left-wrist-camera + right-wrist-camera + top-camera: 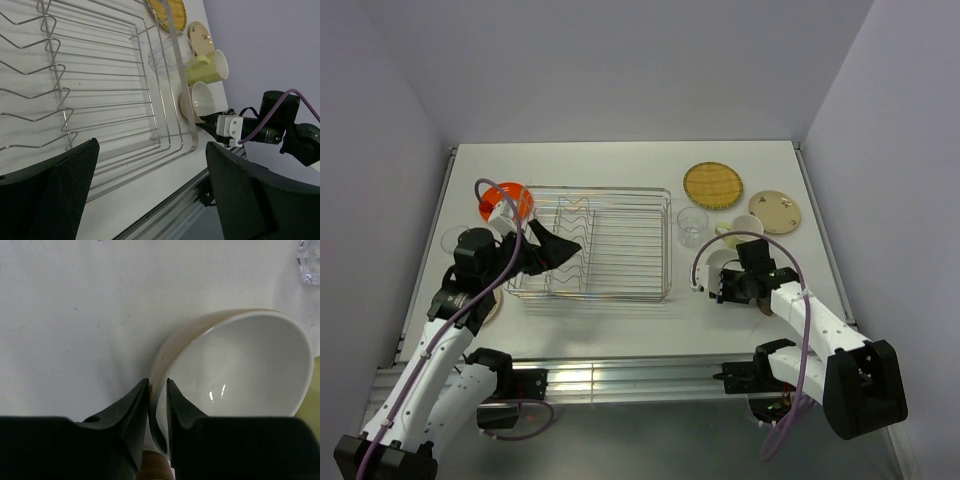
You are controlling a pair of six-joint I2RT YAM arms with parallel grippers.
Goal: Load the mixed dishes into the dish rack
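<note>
- Dish rack (610, 250) sits in the middle of the table (620, 165) in the top view, long side facing me.
- Top view: my left gripper (558, 246) hangs over the rack's left part with nothing in it.
- Top view: orange plate (505, 200) lies just off the rack's far left corner.
- Top view: to the right of the rack are the yellow woven plate (713, 183), tan plate (775, 210), clear cup (692, 224), pale green mug (745, 226) and beige bowl (722, 258). The cup is just beside the rack wall.
- Top view: my right gripper (730, 278) is at the near side of the bowl. I cannot tell the finger state from here.
- Left wrist view: both black fingers (45, 195) are spread wide, with rack wires and dividers between and beyond them. They touch nothing.
- Left wrist view: past the rack's end wall the bowl, mug, tan plate, cup and yellow plate cluster together, all outside the rack. The right arm (272, 127) reaches toward the bowl.
- Right wrist view: the fingers are pinched on the bowl rim, one inside and one outside. The white interior faces the camera.
- Right wrist view: the cup is at the top right corner and a sliver of pale green shows at the right edge.
- Right wrist view: a brown patch shows low between the fingers. I cannot tell what it is.
</note>
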